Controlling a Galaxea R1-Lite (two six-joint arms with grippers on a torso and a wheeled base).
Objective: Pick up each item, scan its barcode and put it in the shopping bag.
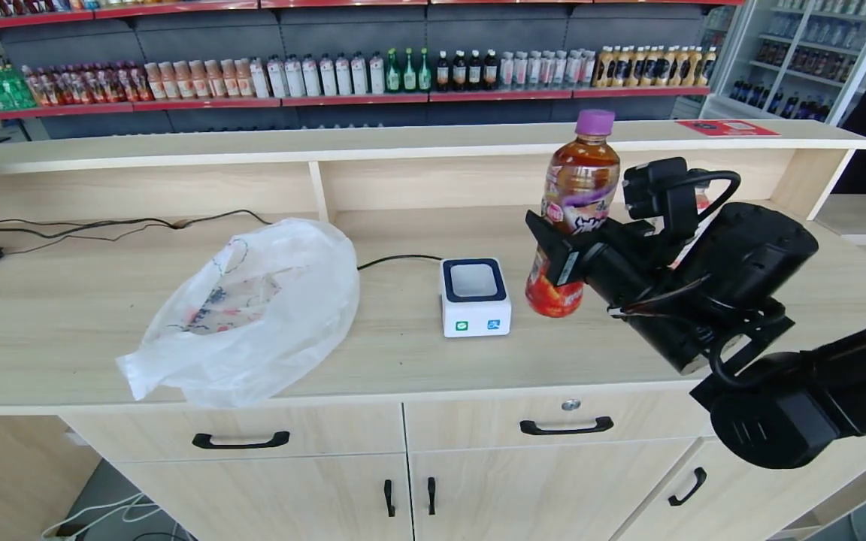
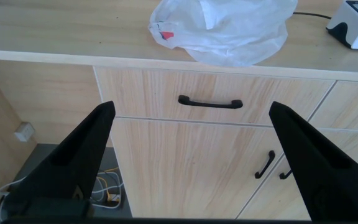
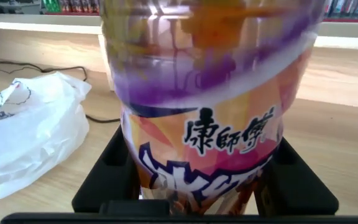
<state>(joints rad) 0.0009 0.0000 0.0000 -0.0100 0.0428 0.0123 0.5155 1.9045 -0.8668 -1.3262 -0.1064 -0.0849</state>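
A tea bottle with a purple cap and a red and purple label is held upright, just right of the white barcode scanner. My right gripper is shut on the bottle's middle; up close the bottle sits between the black fingers. The white plastic shopping bag lies crumpled on the counter left of the scanner, something printed showing through it. My left gripper hangs open below the counter's front, facing a drawer, with the bag and scanner above it.
The wooden counter has a raised back shelf behind the work. Black cables run along the counter's back left, and one leads to the scanner. Drawers and cabinet doors with black handles sit below. Store shelves of bottles stand behind.
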